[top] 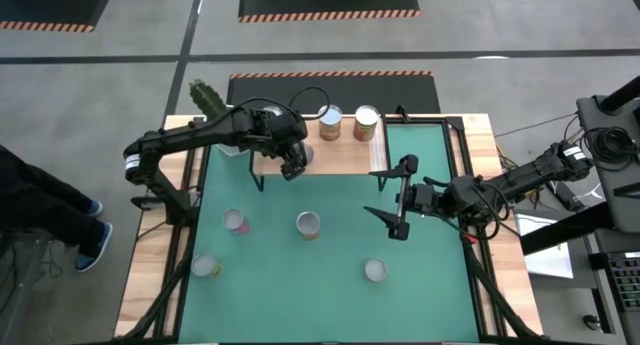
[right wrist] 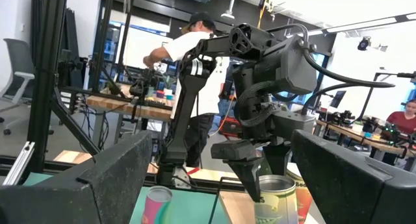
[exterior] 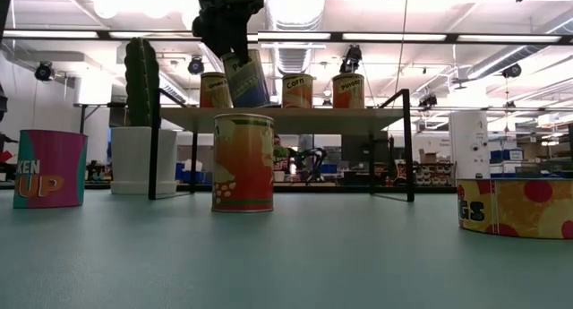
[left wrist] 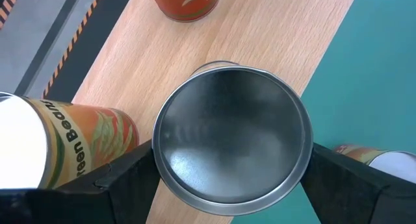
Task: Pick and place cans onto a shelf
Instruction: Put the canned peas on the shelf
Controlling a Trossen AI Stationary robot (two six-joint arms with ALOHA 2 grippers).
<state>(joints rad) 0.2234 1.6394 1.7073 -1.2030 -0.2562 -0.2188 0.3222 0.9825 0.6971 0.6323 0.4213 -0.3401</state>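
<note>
My left gripper [top: 297, 160] is shut on a pale-labelled can [exterior: 246, 76] with a silver top [left wrist: 231, 139], over the near edge of the light-wood shelf [top: 340, 155]. Three cans stand on the shelf board [exterior: 215, 90] [exterior: 298, 91] [exterior: 348, 90]. Several more cans stand on the green mat: a pink one [top: 235, 222], an orange one [top: 308, 225], and two nearer the front [top: 206, 266] [top: 375, 271]. My right gripper [top: 392, 195] is wide open and empty above the mat, right of the shelf's near edge. My left gripper pinches the can between its two fingers [left wrist: 123, 175], on opposite sides of the can's wall just below the top rim [left wrist: 159, 162]. The fingers come from above, pointing down. The can is tilted [exterior: 251, 85], its bottom just over the shelf board; I cannot tell whether it touches.
A cactus [exterior: 141, 81] in a white pot [exterior: 143, 161] stands at the shelf's far left end. A can labelled Green Beans [left wrist: 71, 146] stands close beside the held can. The shelf's black legs [exterior: 409, 143] stand on the mat. A person [right wrist: 188, 62] works in the room behind.
</note>
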